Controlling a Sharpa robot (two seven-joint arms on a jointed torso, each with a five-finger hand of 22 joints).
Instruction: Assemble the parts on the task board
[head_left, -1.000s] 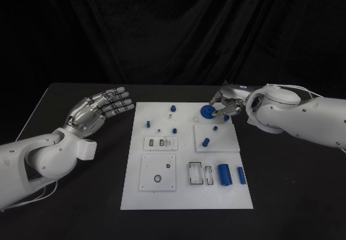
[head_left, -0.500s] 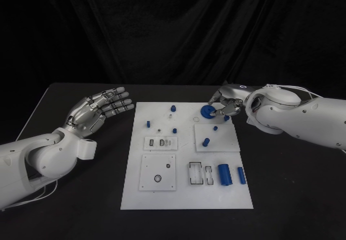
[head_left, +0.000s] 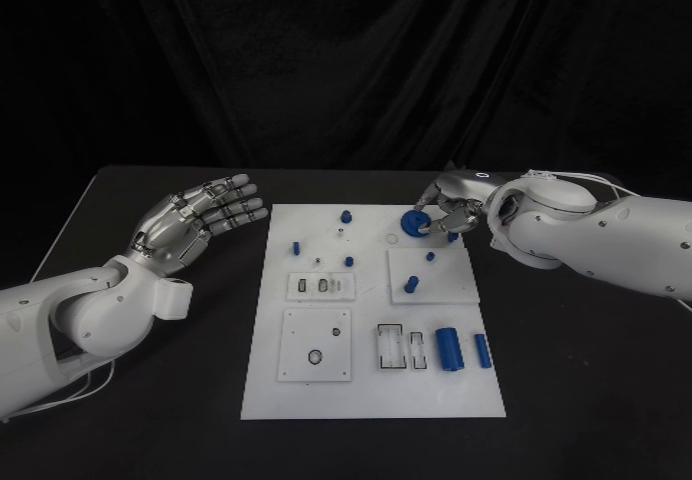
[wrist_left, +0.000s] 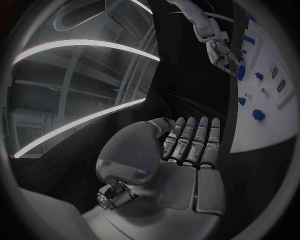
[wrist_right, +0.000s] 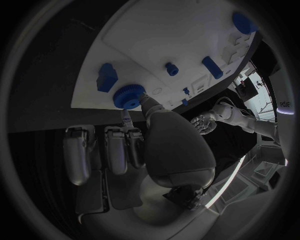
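The white task board (head_left: 368, 395) lies in the middle of the black table. At its far right part my right hand (head_left: 453, 207) pinches a blue gear (head_left: 415, 222) between thumb and a finger, just over the board. In the right wrist view the gear (wrist_right: 128, 96) sits at the fingertips (wrist_right: 142, 101), beside a blue block (wrist_right: 107, 77). My left hand (head_left: 202, 215) is held up off the board's left edge, palm open, fingers straight and holding nothing. The left wrist view shows the same open left hand (wrist_left: 184, 150), with the right hand (wrist_left: 220, 52) and the gear (wrist_left: 240, 73) far off.
Small blue pegs (head_left: 346, 215) (head_left: 297, 246) stand on the far half of the board. A raised square plate (head_left: 450, 285) carries a blue piece (head_left: 411, 284). Two blue cylinders (head_left: 449, 349) (head_left: 483, 351) lie near the front right, beside a slotted frame (head_left: 392, 345).
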